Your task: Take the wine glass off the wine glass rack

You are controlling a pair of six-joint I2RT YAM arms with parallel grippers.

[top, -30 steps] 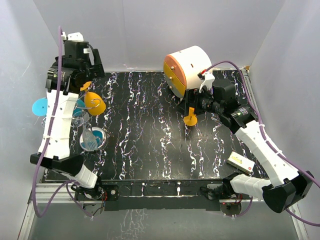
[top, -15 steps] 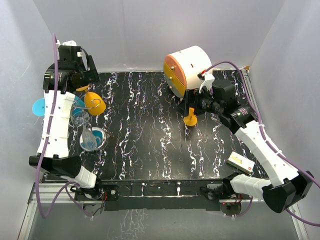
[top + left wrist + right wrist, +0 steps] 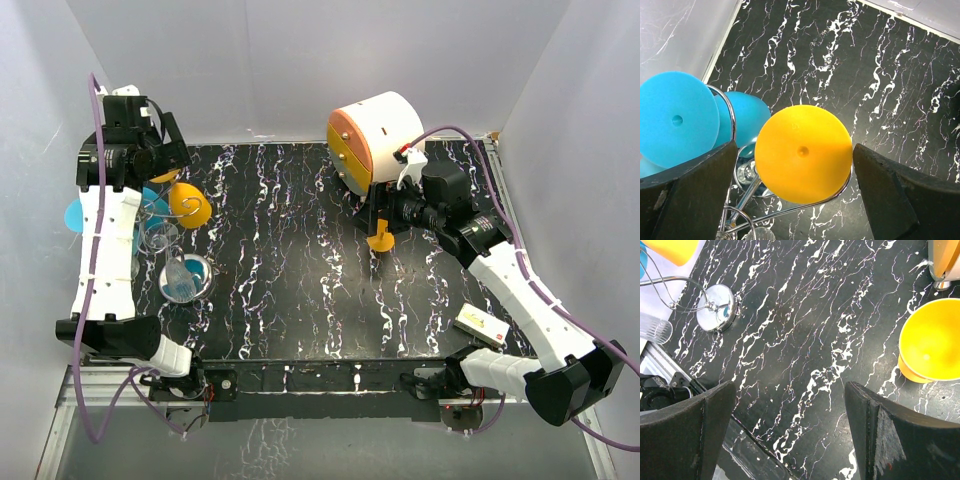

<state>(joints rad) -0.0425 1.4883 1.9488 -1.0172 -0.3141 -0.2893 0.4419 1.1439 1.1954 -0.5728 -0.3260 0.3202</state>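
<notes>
Arms: two, each with one gripper.
Left gripper [image 3: 795, 146]: released, its two fingers spread wide and holding nothing. It is raised over the far left corner of the table, above the rack.
Right gripper [image 3: 790, 387]: released and empty, fingers wide apart over bare table near the cabinet.
Wine glass rack [image 3: 186, 276]: one, at the left edge of the table, with a round shiny disc base and thin chrome wire arms curling out from a central post.
Orange wine glass [image 3: 802, 152]: one, on the rack and not lifted off. Its round foot faces the left wrist camera and sits in a curl of wire. In that view it lies between the two fingers, apart from both.
Blue pieces: two show. A blue foot disc [image 3: 677, 120] is left of the orange one, and a rounded blue body [image 3: 745, 117] lies between them behind the wire. Whether they are one glass or two, I cannot tell.
Clear glass [image 3: 652, 327]: one ribbed piece on the rack. More clear glass glints low in the left wrist view, count unclear.
Orange cup [image 3: 932, 347]: one, mouth up on the table just beside the cabinet, outside the right gripper's fingers.
Cabinet [image 3: 375, 135]: one, round, white with an orange front.
Small box [image 3: 480, 322]: one, flat beside the right arm.
Table [image 3: 300, 280]: one, black with white veining.
</notes>
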